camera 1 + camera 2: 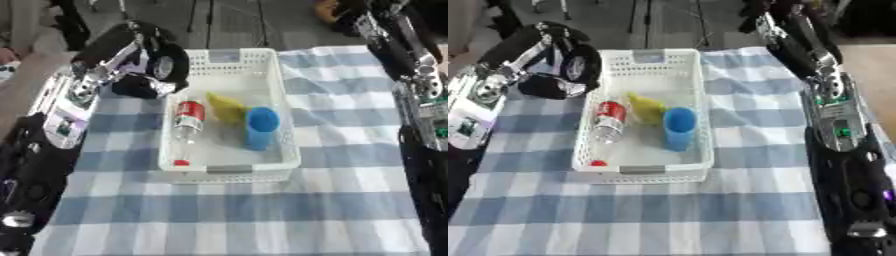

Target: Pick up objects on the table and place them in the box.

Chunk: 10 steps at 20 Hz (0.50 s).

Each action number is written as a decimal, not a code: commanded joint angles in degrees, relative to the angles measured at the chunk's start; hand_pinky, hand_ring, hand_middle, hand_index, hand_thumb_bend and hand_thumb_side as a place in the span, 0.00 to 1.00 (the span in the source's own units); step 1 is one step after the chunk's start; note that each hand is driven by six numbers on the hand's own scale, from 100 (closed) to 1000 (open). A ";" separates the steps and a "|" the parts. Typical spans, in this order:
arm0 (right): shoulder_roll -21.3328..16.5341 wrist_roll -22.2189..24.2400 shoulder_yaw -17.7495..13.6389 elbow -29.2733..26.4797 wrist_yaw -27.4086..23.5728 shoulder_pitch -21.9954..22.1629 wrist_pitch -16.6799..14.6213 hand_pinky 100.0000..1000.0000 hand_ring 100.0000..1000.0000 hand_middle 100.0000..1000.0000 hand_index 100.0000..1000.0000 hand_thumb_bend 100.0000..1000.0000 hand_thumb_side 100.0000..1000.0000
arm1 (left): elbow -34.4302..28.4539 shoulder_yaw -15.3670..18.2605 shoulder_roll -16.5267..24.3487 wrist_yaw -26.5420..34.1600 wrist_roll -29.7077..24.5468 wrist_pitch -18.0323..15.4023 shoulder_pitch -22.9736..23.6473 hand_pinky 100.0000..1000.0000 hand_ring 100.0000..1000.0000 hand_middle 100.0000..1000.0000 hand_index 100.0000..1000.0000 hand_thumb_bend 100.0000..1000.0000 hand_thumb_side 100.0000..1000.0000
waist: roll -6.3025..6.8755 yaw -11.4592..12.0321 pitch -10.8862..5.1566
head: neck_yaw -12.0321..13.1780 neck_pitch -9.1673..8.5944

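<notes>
— Starting at the left hand (140,86): how is it seen?

— It is seen as a dark shape at the upper left corner of the white box (229,170), just outside the rim. Whether its fingers are spread or curled cannot be told, and a round black object like a wheel is held in it.

— And the right hand?

— The right arm (833,107) is shown, stretched along the right edge of the desk (227,215); the hand itself is partly seen at the top edge of both views.

— What is held in the box?

— Three things are contained. A clear bottle (185,131) with a red label and red cap is laid along the left wall, cap toward the near end. A blue cup (261,128) is placed right of it, near the middle. A yellow object (226,107) is set just behind the cup, touching or nearly touching it; which cannot be told.

— And the box itself?

— It is placed on the blue and white checked cloth (754,200) by which the desk is covered.
</notes>
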 commanded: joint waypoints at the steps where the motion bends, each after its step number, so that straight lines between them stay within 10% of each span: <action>1: -0.09 0.21 0.22 -0.88 -0.30 -1.28 -0.10 0.58 0.53 0.57 0.75 0.00 0.66 | 4.39 -1.02 -1.58 -2.41 3.50 -2.00 -2.25 0.36 0.55 0.57 0.82 0.54 0.54 | -0.89 -0.34 -3.80 | 0.20 -0.08; 10: 0.03 0.35 0.32 -0.80 -0.31 -1.32 -0.13 0.58 0.52 0.56 0.75 0.00 0.67 | 9.33 -1.38 -3.26 -16.09 6.86 -6.20 -2.01 0.70 0.85 0.86 0.91 0.89 0.80 | -0.90 -0.74 -3.79 | -0.28 -0.52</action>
